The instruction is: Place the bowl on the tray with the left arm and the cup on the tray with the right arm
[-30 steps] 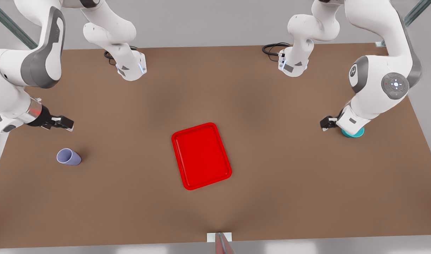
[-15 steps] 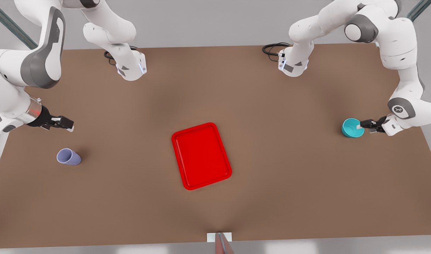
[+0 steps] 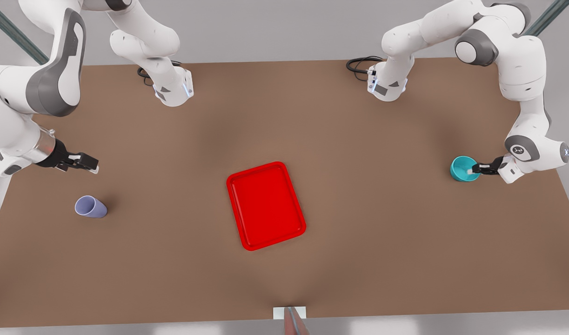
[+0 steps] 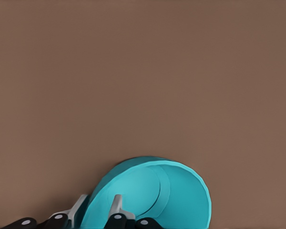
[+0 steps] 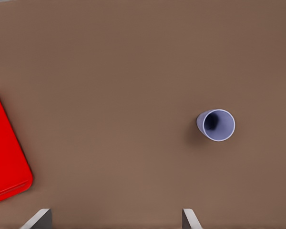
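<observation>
The small round teal bowl (image 3: 462, 168) sat near the table's edge on the front view's right. The left gripper (image 3: 475, 170) pinched its rim. The lavender cup (image 3: 90, 206) stood far across the flat red tray (image 3: 265, 205), with the right gripper (image 3: 85, 163) spread wide above the brown table (image 3: 358, 232).

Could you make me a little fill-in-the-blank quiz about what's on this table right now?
1. The left gripper has one finger inside the rim of the teal ____.
2. The cup stands on the brown table, not on the ____ tray.
3. The right gripper hovers near the cup with its fingers ____.

Missing words: bowl; red; open
</observation>
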You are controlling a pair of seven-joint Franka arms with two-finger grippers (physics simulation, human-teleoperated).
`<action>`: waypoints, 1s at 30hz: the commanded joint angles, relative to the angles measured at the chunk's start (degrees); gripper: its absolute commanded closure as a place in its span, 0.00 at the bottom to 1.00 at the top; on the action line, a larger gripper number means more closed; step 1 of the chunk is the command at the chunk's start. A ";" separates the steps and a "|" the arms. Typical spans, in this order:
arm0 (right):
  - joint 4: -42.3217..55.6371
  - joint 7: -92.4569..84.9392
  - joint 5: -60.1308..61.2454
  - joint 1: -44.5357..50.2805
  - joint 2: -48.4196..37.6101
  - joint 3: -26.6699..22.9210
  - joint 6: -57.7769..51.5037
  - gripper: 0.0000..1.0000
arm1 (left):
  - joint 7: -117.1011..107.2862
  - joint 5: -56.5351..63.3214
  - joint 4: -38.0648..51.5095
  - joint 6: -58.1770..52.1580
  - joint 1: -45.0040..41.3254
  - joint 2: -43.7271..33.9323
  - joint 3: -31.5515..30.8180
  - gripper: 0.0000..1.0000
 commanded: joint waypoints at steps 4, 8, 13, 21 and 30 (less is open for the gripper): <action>0.08 0.00 0.00 0.00 0.35 -0.01 0.00 0.00 | -0.38 0.08 0.38 0.44 0.00 0.58 0.00 0.77; 0.00 0.00 0.00 0.00 0.35 -0.01 0.09 0.00 | -3.19 0.61 0.38 0.26 0.00 0.23 0.00 0.79; 0.08 0.00 0.00 0.00 0.35 -0.01 -0.09 0.00 | -8.55 0.26 0.29 -2.46 -6.41 -6.10 -0.35 0.79; 0.08 -0.09 0.00 -0.09 0.35 -0.09 -0.26 0.00 | -85.80 0.61 18.57 -2.46 -38.06 -4.79 -13.18 0.79; 0.08 -0.09 0.00 0.00 0.35 -0.09 -0.18 0.00 | -107.26 -2.20 37.65 3.16 -52.47 12.09 -13.97 0.79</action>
